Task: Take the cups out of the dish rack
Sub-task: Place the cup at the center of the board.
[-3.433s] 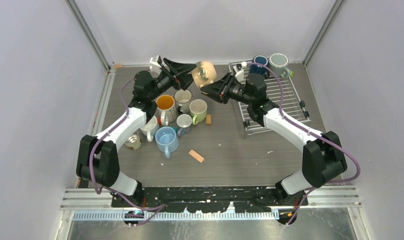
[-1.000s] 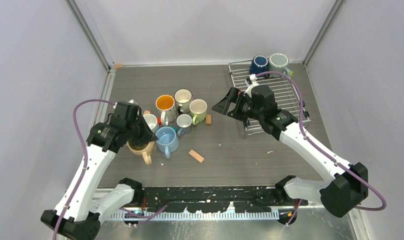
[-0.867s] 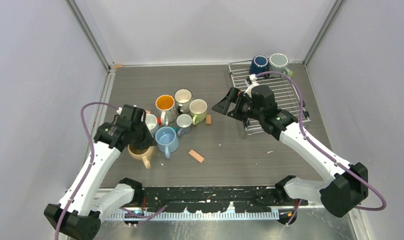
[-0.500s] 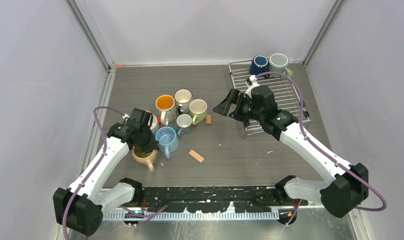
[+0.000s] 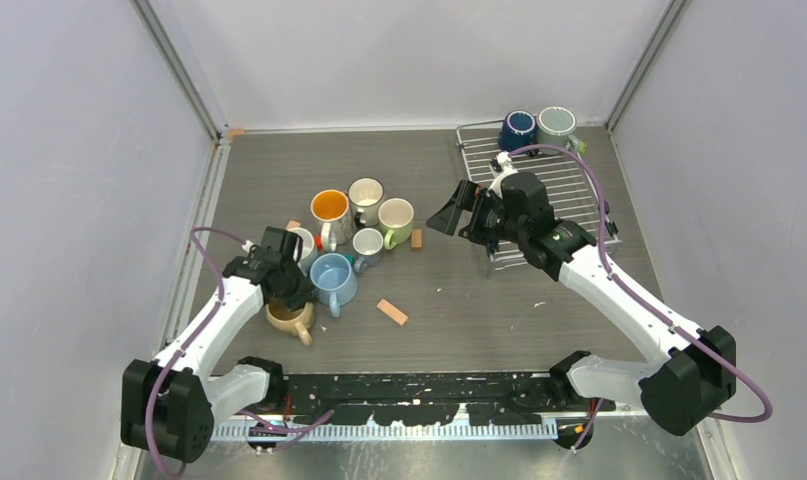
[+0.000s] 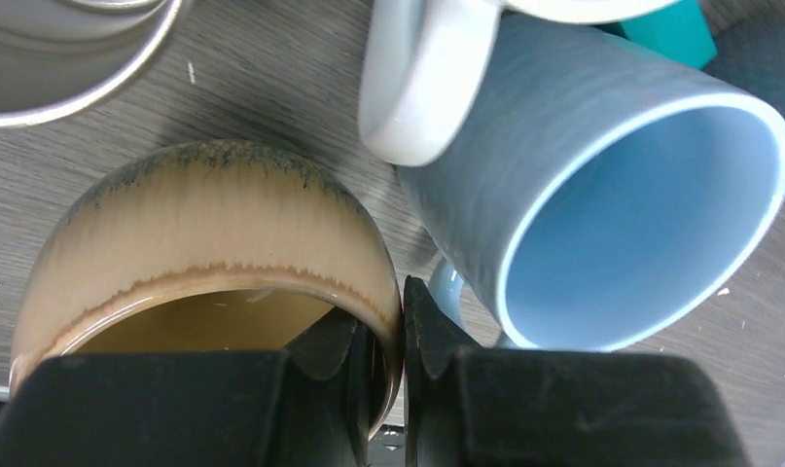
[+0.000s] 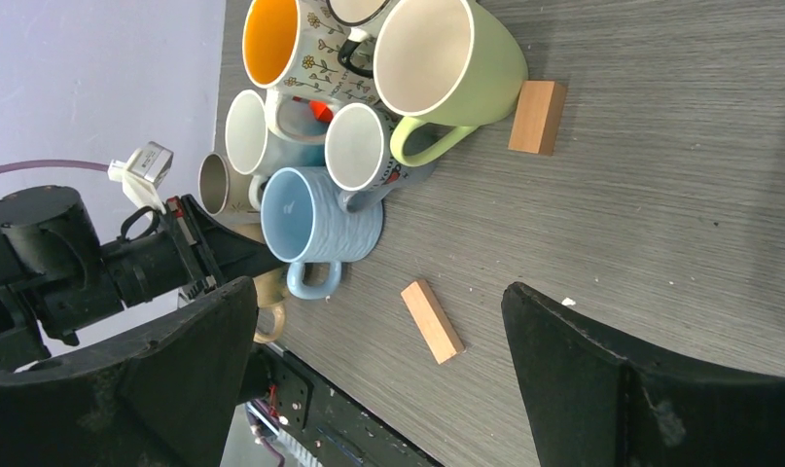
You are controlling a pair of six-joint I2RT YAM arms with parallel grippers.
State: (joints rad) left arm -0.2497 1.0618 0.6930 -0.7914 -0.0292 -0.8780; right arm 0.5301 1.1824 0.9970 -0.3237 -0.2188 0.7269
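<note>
- Cups: two sit on the dish rack (image 5: pixel 571 190) in the upper right of the top view. The navy cup (image 5: pixel 519 128) and the grey-green cup (image 5: pixel 557 122) stand side by side at its far edge.
- The other cups cluster on the table (image 5: pixel 459 330) left of centre: orange-lined cup (image 5: pixel 330 207), white cup (image 5: pixel 365 192), lime green cup (image 5: pixel 396 214), light blue cup (image 5: pixel 331 277). The tan cup (image 5: pixel 287 320) is at the cluster's lower-left end.
- Left wrist view only: the left gripper (image 6: pixel 403 326) pinches the tan cup's rim, one finger inside and one outside. The light blue cup is just beside it on the right. The top view hides this grip under the arm.
- I cannot tell whether the tan cup's base is on the table.
- Right wrist view only: a small metallic cup (image 7: pixel 213 183) sits at the cluster's left side. The left arm covers it in the top view.
- Same view: a wooden block (image 7: pixel 537 117) lies just beside the lime green cup, and a second block (image 7: pixel 432 321) lies near the light blue cup.
- Right gripper (image 5: pixel 449 210): fingers spread wide, holding nothing, over the table between the cluster and the rack.
- Surface: grey wood-grain tabletop.
- Room: pale walls (image 5: pixel 409 50) on three sides, with metal posts at the back corners.
</note>
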